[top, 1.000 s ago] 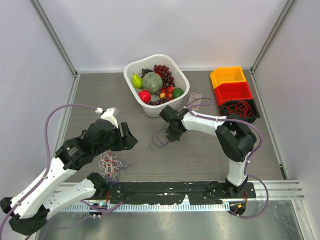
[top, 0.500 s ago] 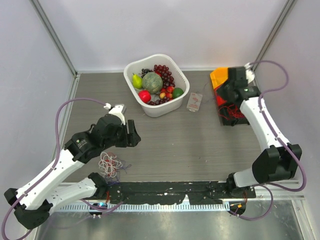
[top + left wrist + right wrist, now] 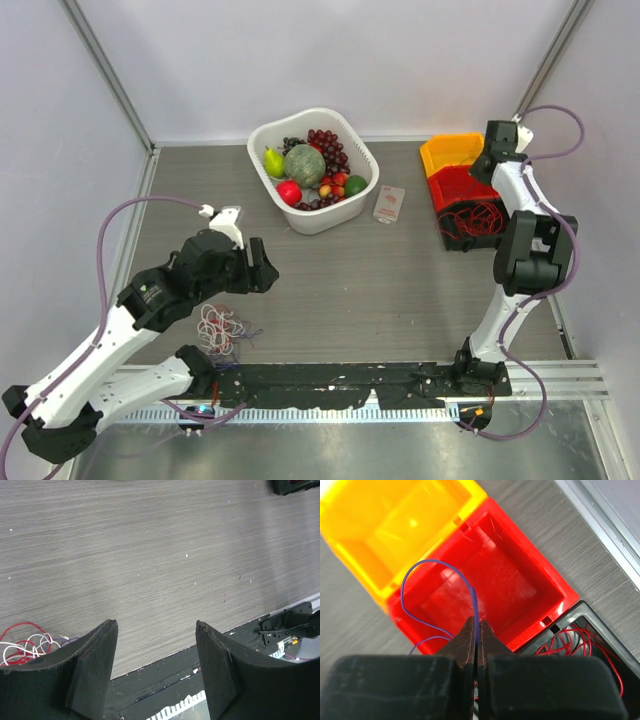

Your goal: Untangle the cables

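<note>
Lower left, the cables [image 3: 220, 328]: a round tangle of thin red and white wire, no long axis. My left gripper [image 3: 156, 625] gapes nearby. Upper right, my right gripper [image 3: 476, 630] pinches a purple-blue strand [image 3: 475, 605] arching up-left over a glossy red bin [image 3: 520, 580].

Purple cable [image 3: 436, 560] now above red bin [image 3: 520, 585]

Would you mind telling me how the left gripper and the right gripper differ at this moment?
The left gripper is open and empty; the right gripper is shut on a purple-blue wire. The left gripper hangs over bare table beside the cable bunch; the right gripper is above the red bin. Both are black.
</note>
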You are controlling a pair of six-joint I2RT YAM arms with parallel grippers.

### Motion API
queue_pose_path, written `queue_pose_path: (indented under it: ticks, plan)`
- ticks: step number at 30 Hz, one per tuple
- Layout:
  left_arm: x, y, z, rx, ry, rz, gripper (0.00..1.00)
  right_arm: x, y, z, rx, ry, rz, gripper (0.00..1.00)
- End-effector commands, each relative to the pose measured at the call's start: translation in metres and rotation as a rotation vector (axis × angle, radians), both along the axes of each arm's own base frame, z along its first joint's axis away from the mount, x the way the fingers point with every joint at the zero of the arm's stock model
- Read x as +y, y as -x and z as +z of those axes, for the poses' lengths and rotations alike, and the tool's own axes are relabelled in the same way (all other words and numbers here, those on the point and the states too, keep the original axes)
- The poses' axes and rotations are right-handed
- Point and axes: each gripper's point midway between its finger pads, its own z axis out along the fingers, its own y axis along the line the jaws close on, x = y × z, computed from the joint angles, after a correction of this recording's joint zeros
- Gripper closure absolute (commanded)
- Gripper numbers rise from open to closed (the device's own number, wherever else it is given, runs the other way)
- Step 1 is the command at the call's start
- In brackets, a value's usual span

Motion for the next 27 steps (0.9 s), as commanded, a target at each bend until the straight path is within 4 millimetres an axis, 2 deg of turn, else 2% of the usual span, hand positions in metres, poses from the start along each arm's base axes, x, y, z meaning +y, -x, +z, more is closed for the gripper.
queue_pose_path:
  ticks: [1, 4, 6, 9, 13, 15, 16, 17, 18, 19, 20, 21, 22, 23, 24, 25, 26, 27]
  plan:
    - [0.016, -0.001, 0.021, -0.067, 0.018, 0.057, 0.32, -0.015, -0.009, 0.001, 0.011, 0.149, 0.037, 0.99]
    - [0.022, -0.001, 0.01, -0.033, -0.001, 0.104, 0.28, -0.014, -0.014, -0.014, 0.041, 0.163, 0.07, 0.99]
    - [0.028, -0.001, -0.002, 0.015, -0.032, 0.159, 0.28, -0.017, -0.014, -0.018, 0.077, 0.171, 0.06, 0.95]
    - [0.035, 0.0, -0.019, 0.079, -0.091, 0.212, 0.23, -0.018, -0.013, -0.013, 0.112, 0.163, 0.05, 0.75]
    - [0.045, 0.001, -0.034, 0.145, -0.161, 0.263, 0.17, -0.017, 0.006, -0.008, 0.18, 0.15, 0.017, 0.58]
    - [0.055, 0.003, -0.043, 0.19, -0.197, 0.306, 0.16, -0.015, 0.014, 0.01, 0.148, 0.152, 0.017, 0.53]
    - [0.06, 0.003, -0.047, 0.209, -0.205, 0.336, 0.14, -0.015, 0.02, 0.012, 0.158, 0.154, 0.016, 0.52]
    - [0.068, 0.004, -0.052, 0.232, -0.222, 0.369, 0.13, -0.014, 0.024, 0.028, 0.134, 0.16, 0.015, 0.52]
    - [0.076, 0.004, -0.055, 0.252, -0.222, 0.42, 0.08, -0.011, 0.031, 0.032, 0.141, 0.153, 0.018, 0.51]
    - [0.086, 0.004, -0.06, 0.278, -0.218, 0.482, 0.05, 0.0, 0.034, 0.05, 0.103, 0.145, 0.046, 0.52]
    - [0.09, 0.006, -0.065, 0.3, -0.207, 0.507, 0.03, 0.009, 0.039, 0.052, 0.102, 0.142, 0.068, 0.52]
    - [0.099, 0.006, -0.071, 0.332, -0.182, 0.568, 0.0, 0.036, 0.043, 0.072, 0.052, 0.14, 0.129, 0.51]
    - [0.104, 0.009, -0.077, 0.37, -0.156, 0.609, 0.0, 0.055, 0.049, 0.072, 0.051, 0.142, 0.18, 0.5]
    - [0.108, 0.012, -0.084, 0.407, -0.13, 0.65, 0.0, 0.093, 0.054, 0.085, 0.016, 0.145, 0.269, 0.5]
    - [0.116, 0.016, -0.092, 0.447, -0.114, 0.719, 0.0, 0.115, 0.062, 0.082, 0.018, 0.137, 0.322, 0.5]
    - [0.123, 0.022, -0.1, 0.494, -0.114, 0.781, 0.0, 0.151, 0.072, 0.09, -0.012, 0.118, 0.415, 0.5]
    - [0.128, 0.029, -0.107, 0.539, -0.117, 0.836, 0.0, 0.166, 0.082, 0.082, -0.002, 0.086, 0.441, 0.5]
    - [0.134, 0.037, -0.114, 0.594, -0.139, 0.878, 0.0, 0.194, 0.095, 0.087, -0.023, 0.039, 0.516, 0.5]
